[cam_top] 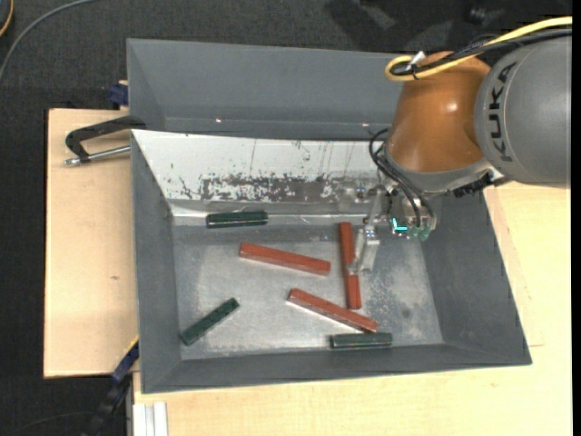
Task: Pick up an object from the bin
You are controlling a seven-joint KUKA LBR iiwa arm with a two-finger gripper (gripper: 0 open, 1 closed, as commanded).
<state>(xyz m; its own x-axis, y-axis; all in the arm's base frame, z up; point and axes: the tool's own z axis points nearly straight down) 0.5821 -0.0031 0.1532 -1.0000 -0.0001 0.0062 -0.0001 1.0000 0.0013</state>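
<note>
My gripper (pixel 368 249) hangs low in the right half of the bin, under the orange wrist cover. It sits just right of an upright red bar (pixel 349 266) that points toward the back wall, close beside its upper half. Whether they touch I cannot tell. A second red bar (pixel 331 310) lies slanted in front of it, below the gripper. A dark green bar (pixel 360 340) rests along the front wall just past that one.
A third red bar (pixel 284 259) lies flat near the middle of the floor. One dark green bar (pixel 236 217) rests against the back wall on the left, another (pixel 209 321) lies slanted in the front left corner. The arm covers the bin's back right corner.
</note>
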